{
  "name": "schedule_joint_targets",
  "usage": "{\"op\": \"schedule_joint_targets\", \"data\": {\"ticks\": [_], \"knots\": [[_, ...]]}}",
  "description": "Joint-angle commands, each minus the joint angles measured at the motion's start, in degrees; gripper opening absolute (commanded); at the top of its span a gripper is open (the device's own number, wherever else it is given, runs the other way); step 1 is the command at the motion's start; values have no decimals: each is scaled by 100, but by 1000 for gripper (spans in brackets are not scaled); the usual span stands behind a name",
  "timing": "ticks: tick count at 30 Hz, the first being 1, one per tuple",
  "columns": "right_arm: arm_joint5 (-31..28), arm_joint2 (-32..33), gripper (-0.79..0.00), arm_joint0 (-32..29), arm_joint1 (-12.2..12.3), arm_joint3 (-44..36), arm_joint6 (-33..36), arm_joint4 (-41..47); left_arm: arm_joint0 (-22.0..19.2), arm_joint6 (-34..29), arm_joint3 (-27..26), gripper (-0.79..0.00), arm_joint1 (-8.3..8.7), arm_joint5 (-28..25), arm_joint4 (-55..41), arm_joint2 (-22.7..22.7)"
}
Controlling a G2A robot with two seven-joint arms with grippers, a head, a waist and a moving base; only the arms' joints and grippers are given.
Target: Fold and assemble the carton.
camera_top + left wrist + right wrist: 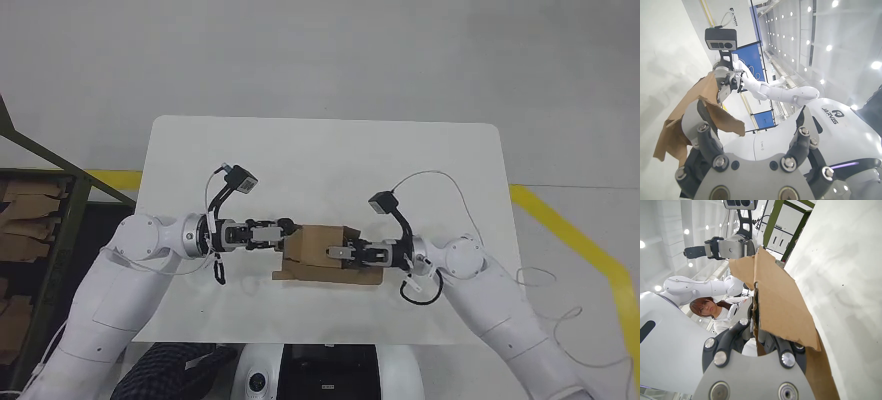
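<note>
Item: carton (pixel 318 252), brown cardboard, partly folded. It is being held up above the white table (pixel 320 150) by the right gripper, near the middle of the edge closest to the robot, and it is sitting between the two grippers. In the left wrist view the carton (pixel 702 89) is showing creased flaps sticking out at uneven angles. Left gripper (pixel 283 235): it is meeting the carton's left end with its jaws spread wide. One finger (pixel 689 123) is pressing against a flap, while the other finger (pixel 806 123) is hanging well apart from the cardboard, so nothing is being clasped. Right gripper (pixel 345 253): it is reaching onto the carton's right end, and in its own view the gripper (pixel 753 315) is pinching the torn edge of an upright carton (pixel 780 298) panel between nearly closed fingers. Surroundings: a yellow floor line (pixel 560 225) is running past the table on the right, and a dark crate (pixel 30 215) of flat cardboard is standing on the left.
</note>
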Motion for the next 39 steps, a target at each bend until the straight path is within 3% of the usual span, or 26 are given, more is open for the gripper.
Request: {"op": "schedule_joint_targets", "data": {"ticks": [1, 15, 39], "knots": [[10, 25, -785, -29, 11, -50, 14, -3, 30, -5, 21, 0, 5, -10, -13, -42], [59, -12, -785, -223, 49, -491, 189, -28, 30, 175, 161, 0, 4, -26, 32, -147], [-41, -238, -785, -165, -24, -378, 79, 108, -214, 48, 366, 0, -64, 150, -213, 144]]}}
